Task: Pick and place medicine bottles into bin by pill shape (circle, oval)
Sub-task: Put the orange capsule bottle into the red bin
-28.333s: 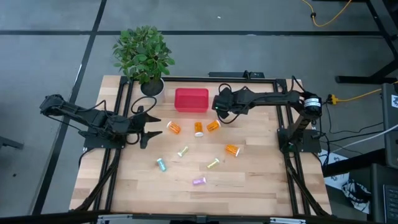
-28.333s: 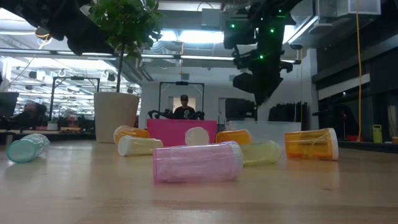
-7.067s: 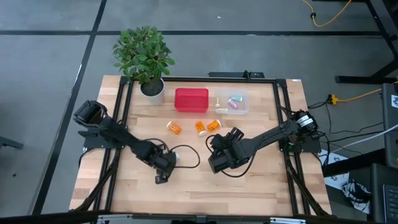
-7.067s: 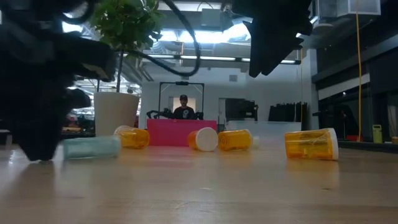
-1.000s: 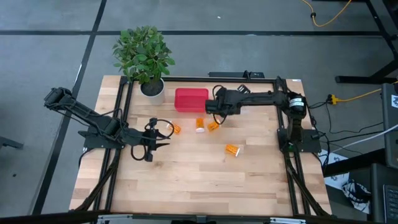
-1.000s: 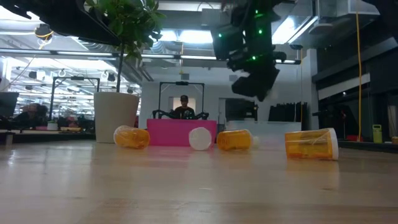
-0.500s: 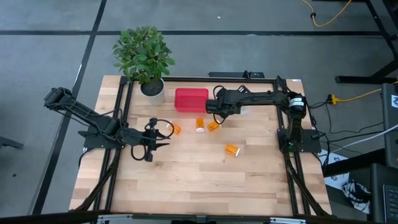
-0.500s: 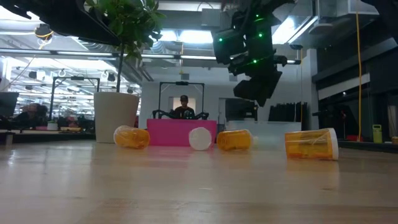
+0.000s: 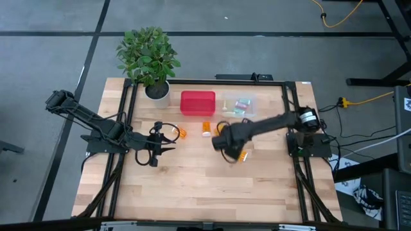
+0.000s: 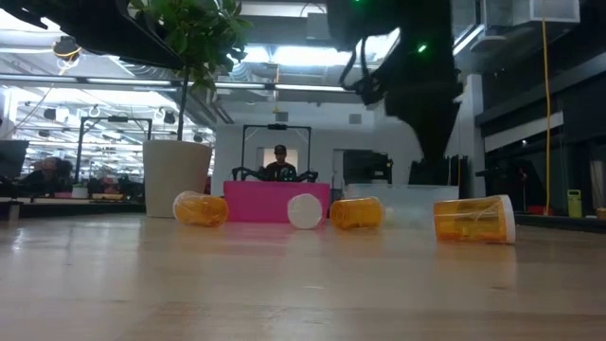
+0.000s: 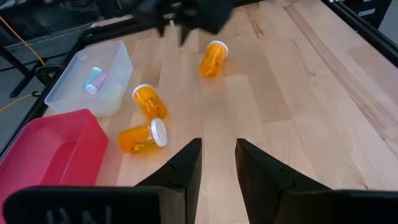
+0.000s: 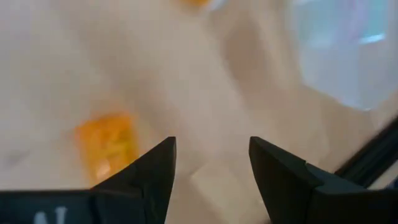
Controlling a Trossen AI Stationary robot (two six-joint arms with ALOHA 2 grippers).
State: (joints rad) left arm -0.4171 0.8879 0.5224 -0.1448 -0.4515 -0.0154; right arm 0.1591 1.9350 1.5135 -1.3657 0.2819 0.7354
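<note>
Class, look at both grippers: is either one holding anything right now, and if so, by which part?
Nothing is held. The right gripper has its jaws open and empty above an orange bottle on the table. The left gripper waits, slightly open and empty.

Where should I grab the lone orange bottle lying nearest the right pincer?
Take the lone orange bottle mid-body, clear of its white cap. It lies on its side with open table around it, so bring the open right pincer straight down, straddling its round sides.
</note>
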